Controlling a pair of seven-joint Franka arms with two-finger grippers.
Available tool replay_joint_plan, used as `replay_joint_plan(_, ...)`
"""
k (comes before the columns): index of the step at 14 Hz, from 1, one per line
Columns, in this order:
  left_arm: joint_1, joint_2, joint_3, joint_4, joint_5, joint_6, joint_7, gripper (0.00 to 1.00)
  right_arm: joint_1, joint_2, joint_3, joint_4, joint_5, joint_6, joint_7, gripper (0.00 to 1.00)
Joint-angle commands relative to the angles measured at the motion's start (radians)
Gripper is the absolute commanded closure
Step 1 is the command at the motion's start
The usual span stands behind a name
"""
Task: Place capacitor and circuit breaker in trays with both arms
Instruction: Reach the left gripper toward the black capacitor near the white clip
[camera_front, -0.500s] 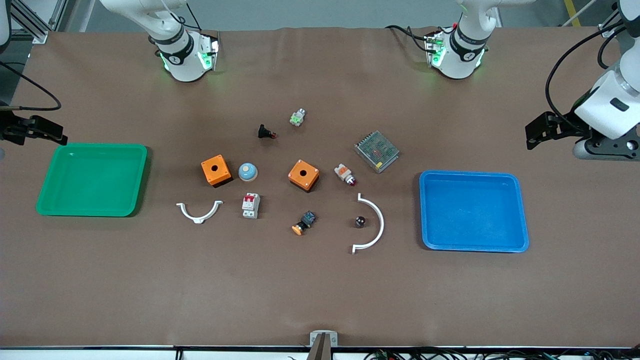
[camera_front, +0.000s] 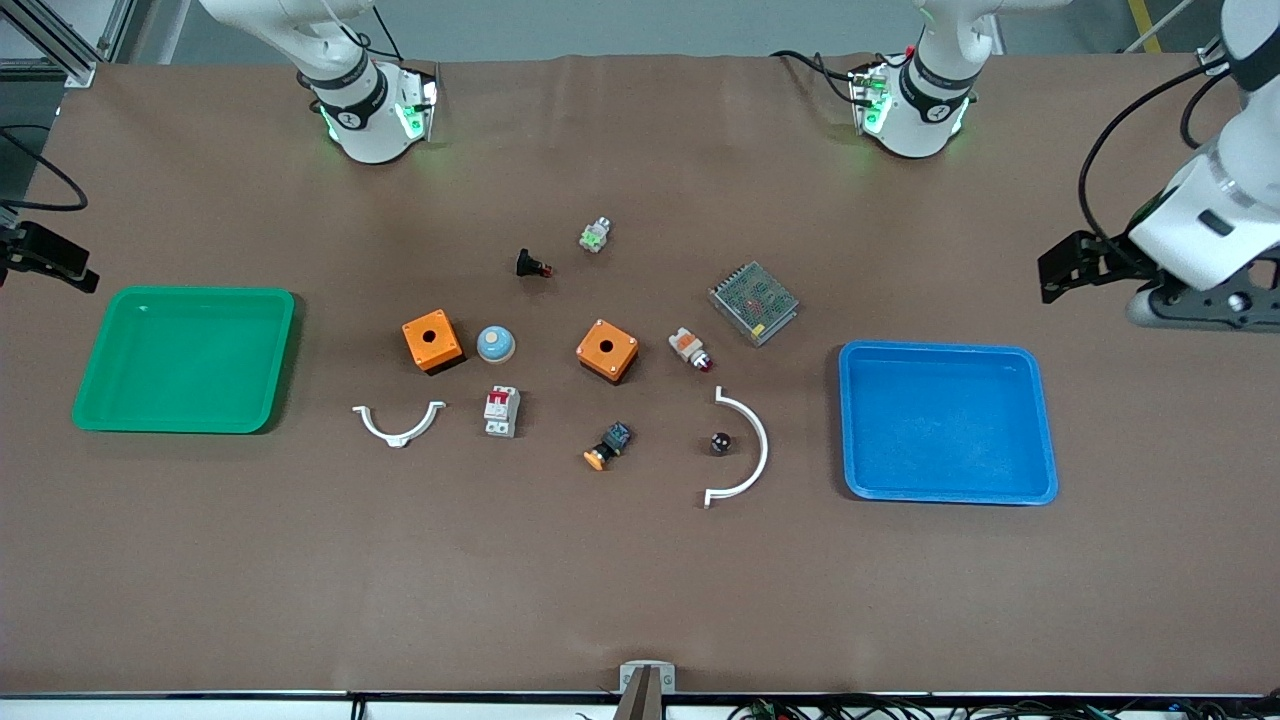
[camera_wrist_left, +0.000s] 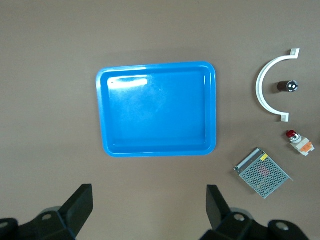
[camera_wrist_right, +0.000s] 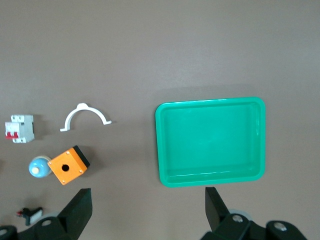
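Observation:
The capacitor (camera_front: 719, 441), a tiny black cylinder with a shiny top, lies inside a white curved bracket (camera_front: 752, 450); it also shows in the left wrist view (camera_wrist_left: 288, 86). The circuit breaker (camera_front: 502, 410), white-grey with red toggles, lies nearer the front camera than a blue dome button (camera_front: 495, 344); it also shows in the right wrist view (camera_wrist_right: 19, 129). My left gripper (camera_front: 1062, 268) hangs open and empty over bare table by the blue tray (camera_front: 940, 347). My right gripper (camera_front: 48, 258) hangs open and empty over the table's edge by the green tray (camera_front: 190, 291).
Two orange boxes (camera_front: 432, 341) (camera_front: 607, 350), a white-orange indicator lamp (camera_front: 690, 348), a metal power supply (camera_front: 753, 302), a black push-button (camera_front: 531, 265), a black-and-blue switch (camera_front: 608, 445), a second white bracket (camera_front: 398, 422) and a small green-white part (camera_front: 595, 235) lie mid-table.
My right gripper has drifted outward toward its end of the table. My left gripper has shifted slightly. Nothing on the table has moved.

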Motion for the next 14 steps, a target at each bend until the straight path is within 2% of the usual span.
replay_joint_plan(1,-0.047,0.127,-0.011,0.017,0.007,0.102,-0.028,0.0,-0.002,-0.005,0.013,0.007,0.01,-0.007,0.048,0.0)
replay_joint_plan(5,-0.162,0.308,-0.011,0.029,0.002,0.325,-0.198,0.0,0.01,-0.005,0.014,0.007,0.044,-0.009,0.091,0.0)
replay_joint_plan(8,-0.277,0.476,-0.008,0.113,0.006,0.433,-0.438,0.01,0.01,-0.006,0.014,0.007,0.043,-0.009,0.091,0.0)
replay_joint_plan(11,-0.371,0.587,0.004,0.142,0.007,0.548,-0.608,0.1,0.018,-0.003,0.014,0.007,0.044,-0.009,0.091,0.0)
replay_joint_plan(14,-0.396,0.662,0.009,0.141,0.01,0.602,-0.612,0.23,0.082,0.021,0.016,-0.02,0.044,-0.011,0.094,0.0)
